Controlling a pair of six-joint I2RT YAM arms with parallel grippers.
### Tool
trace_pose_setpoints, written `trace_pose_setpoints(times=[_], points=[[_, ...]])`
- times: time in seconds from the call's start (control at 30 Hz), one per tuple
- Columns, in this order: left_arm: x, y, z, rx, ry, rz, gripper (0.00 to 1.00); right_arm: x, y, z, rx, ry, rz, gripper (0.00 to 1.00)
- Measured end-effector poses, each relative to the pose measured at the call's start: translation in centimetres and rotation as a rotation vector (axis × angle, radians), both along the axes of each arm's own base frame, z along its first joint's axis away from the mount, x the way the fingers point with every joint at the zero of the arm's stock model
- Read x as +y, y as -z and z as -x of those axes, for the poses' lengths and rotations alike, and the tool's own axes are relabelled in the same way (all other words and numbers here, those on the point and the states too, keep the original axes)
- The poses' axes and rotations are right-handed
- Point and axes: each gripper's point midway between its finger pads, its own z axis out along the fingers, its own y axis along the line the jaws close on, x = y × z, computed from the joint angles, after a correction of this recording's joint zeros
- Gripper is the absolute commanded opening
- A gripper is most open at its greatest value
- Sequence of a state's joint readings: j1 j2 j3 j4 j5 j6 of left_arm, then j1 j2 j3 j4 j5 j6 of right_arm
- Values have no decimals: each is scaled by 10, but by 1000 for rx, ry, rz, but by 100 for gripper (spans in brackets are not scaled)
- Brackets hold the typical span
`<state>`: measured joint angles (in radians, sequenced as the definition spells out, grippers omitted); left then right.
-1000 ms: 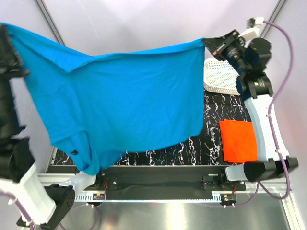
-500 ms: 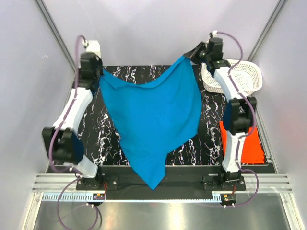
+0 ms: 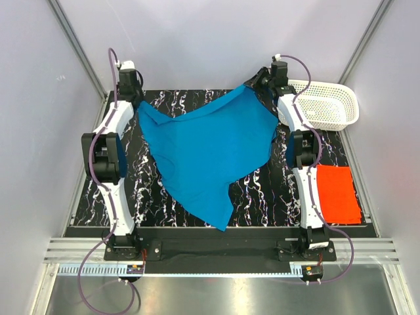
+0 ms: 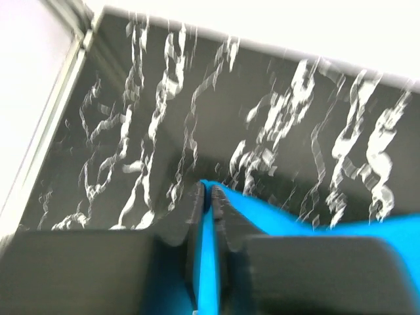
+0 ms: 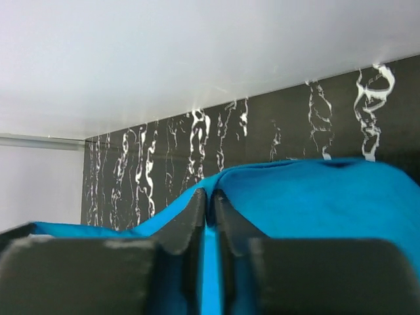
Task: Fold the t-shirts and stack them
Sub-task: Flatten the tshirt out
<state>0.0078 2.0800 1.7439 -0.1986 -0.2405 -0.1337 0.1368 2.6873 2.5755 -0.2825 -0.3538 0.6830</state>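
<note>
blue t-shirt [image 3: 203,154] has dropped onto the tabletop [image 3: 262,190] beneath my left end effector [image 4: 207,190] and right end effector [image 5: 209,197], both still pinching corners; flattening comes next.

No legible text, no labels or numbers — none (any view)

blue t-shirt [image 3: 203,154] draped, orange-red [image 3: 338,192] seemingly folded

One blue t-shirt [image 3: 203,151], one orange t-shirt [image 3: 338,193], one basket [image 3: 328,122].
</note>
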Motion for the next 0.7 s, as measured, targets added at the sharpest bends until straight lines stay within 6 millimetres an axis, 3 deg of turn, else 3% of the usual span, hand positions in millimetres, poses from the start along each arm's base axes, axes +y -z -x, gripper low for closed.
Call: trace_pose_setpoints(times=[0.03, 0.13, 0.17, 0.23, 0.33, 0.4, 0.47, 0.53, 0.7], points=[[1, -8, -6, -20, -9, 9, 51, 0, -3, -1, -7, 0, -3, 36], [9, -32, -21, -56, -62, 23, 62, 1, -7, -2, -13, 2, -9, 56], [13, -40, -24, -65, -82, 23, 65, 0, -6, -2, -11, 5, -8, 67], [16, -48, -23, -62, -113, 36, 70, -3, -2, -1, 7, 16, 9, 73], [13, -44, 0, -13, -150, 75, 72, -8, 9, 10, 78, 26, 47, 78], [5, -27, 35, 73, -165, 99, 70, -13, 15, 25, 143, 33, 78, 81], [-19, -11, 74, 146, -147, 123, 66, -18, 15, 40, 194, 37, 104, 81], [-57, 4, 118, 232, -93, 155, 59, -23, 10, 60, 239, 35, 136, 80], [-178, 34, 222, 390, 152, 330, 50, -30, -4, 122, 305, 10, 230, 75]])
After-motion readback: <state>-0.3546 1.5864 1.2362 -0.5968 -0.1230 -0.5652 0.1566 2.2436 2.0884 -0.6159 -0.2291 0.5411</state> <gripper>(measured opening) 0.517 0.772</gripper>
